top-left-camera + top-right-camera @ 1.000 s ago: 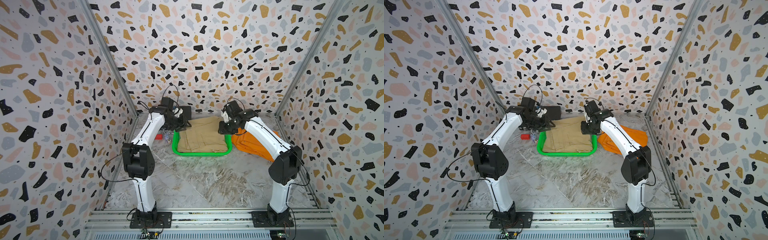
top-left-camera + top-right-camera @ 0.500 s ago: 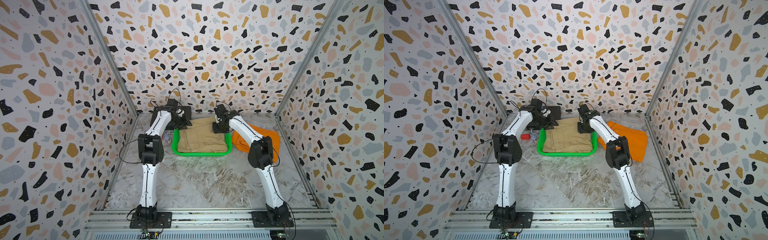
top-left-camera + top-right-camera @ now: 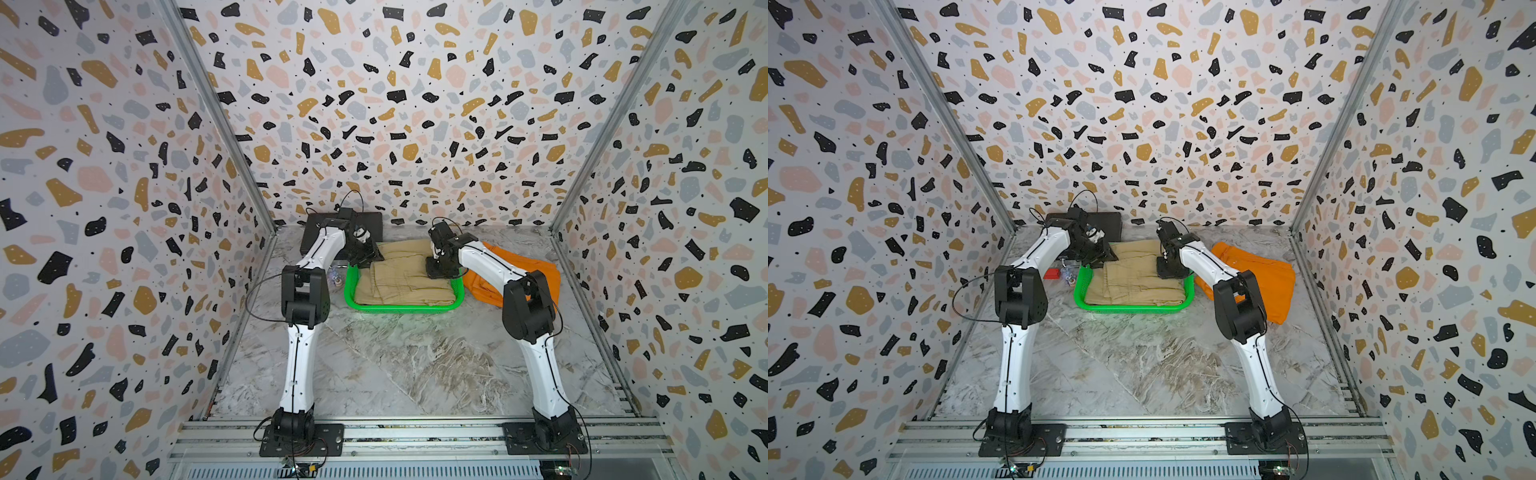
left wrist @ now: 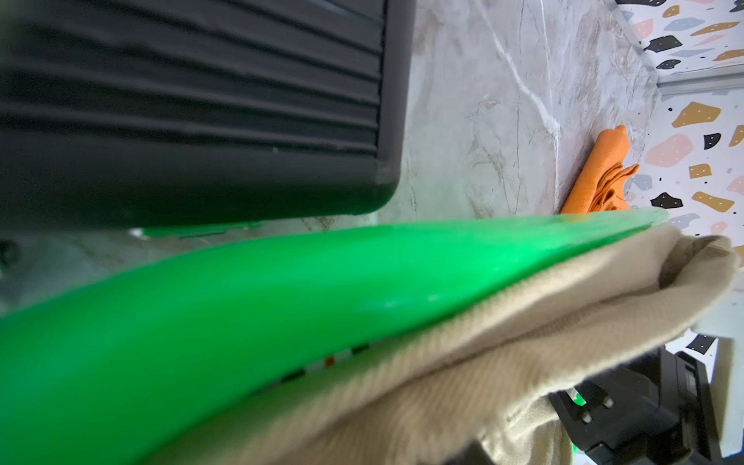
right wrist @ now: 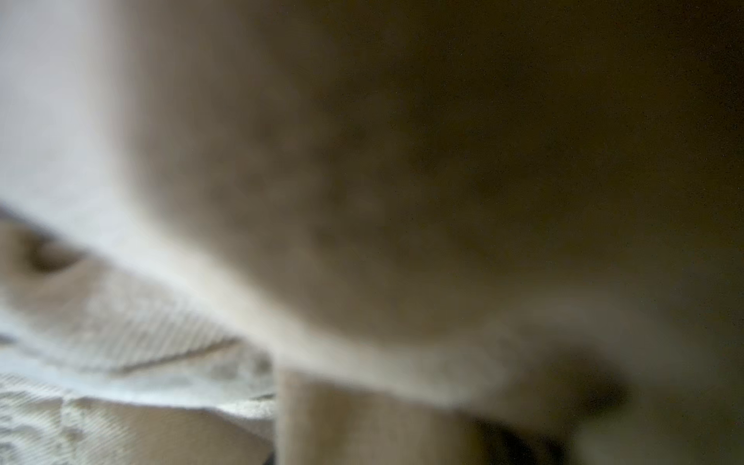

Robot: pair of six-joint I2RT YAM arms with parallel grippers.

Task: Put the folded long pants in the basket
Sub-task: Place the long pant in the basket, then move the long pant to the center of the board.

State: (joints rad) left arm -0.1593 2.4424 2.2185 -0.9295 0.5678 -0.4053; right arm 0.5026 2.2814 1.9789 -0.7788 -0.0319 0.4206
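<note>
The green basket (image 3: 399, 308) (image 3: 1129, 308) stands at the back middle of the table. Khaki folded long pants (image 3: 403, 278) (image 3: 1133, 278) lie on top of it, covering its inside. Orange folded pants (image 3: 544, 270) (image 3: 1262, 270) lie on the table right of the basket. My left gripper (image 3: 368, 257) (image 3: 1100, 259) is at the khaki pants' far left corner; the left wrist view shows the cloth (image 4: 483, 354) gathered across its jaws above the rim (image 4: 241, 314). My right gripper (image 3: 440, 270) (image 3: 1169, 272) rests on the far right part; blurred khaki cloth (image 5: 402, 181) fills its view and hides the jaws.
A flat black box (image 3: 374, 220) (image 3: 1113, 224) (image 4: 193, 120) lies behind the basket at the back left. A small red object (image 3: 1052, 273) and a small clear item (image 3: 1068, 276) sit left of the basket. Patterned walls close in three sides.
Both arms stretched toward the back. The right gripper has come a little nearer, onto the khaki cloth. More of the orange pants shows. The khaki pants lie as before.
</note>
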